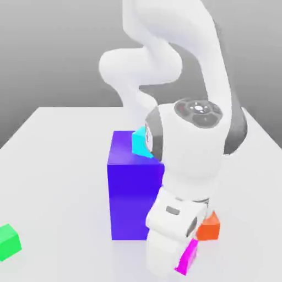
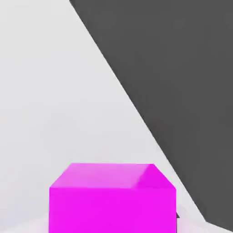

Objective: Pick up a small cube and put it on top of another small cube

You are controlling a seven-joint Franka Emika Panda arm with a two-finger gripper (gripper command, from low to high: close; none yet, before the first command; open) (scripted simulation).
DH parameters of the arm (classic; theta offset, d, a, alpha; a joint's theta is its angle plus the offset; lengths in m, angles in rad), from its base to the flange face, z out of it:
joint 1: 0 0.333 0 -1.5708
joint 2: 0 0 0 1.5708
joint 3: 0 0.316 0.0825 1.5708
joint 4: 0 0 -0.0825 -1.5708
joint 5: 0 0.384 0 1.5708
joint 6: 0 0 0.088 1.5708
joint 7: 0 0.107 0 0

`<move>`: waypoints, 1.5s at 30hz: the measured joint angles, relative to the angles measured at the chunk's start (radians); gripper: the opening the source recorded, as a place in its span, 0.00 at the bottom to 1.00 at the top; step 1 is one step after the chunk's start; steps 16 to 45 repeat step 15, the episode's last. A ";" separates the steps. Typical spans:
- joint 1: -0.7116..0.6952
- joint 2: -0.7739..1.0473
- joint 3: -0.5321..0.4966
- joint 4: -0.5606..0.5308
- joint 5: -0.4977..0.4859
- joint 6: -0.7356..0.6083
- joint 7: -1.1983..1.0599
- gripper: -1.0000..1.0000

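Note:
A small magenta-pink cube (image 1: 188,257) shows at the lower end of my white hand, near the table's front edge, partly hidden behind the hand and looking slightly tilted. In the hand view the same small cube (image 2: 113,198) sits very close to the camera, right where the jaws are. My gripper (image 1: 176,260) is low over the table and shut on this cube. A small orange cube (image 1: 210,227) rests on the table just behind the pink one, towards the exterior view's right.
A tall blue-violet block (image 1: 135,190) stands right beside my hand on the exterior view's left, with a cyan cube (image 1: 141,142) on top of it. A green cube (image 1: 9,241) lies far left. The white table (image 1: 55,182) ends close by, with dark floor (image 2: 182,91) beyond its edge.

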 joint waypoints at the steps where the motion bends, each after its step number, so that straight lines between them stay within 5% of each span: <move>1: -0.031 -0.008 -0.018 -0.006 0.009 -0.003 -0.032 0.00; 11: -0.383 0.033 -0.177 -0.006 0.150 0.042 -0.398 0.00; 12: -0.428 0.075 -0.175 0.012 0.175 0.066 -0.438 1.00; 45: -0.428 0.075 -0.175 0.012 0.175 0.066 -0.438 1.00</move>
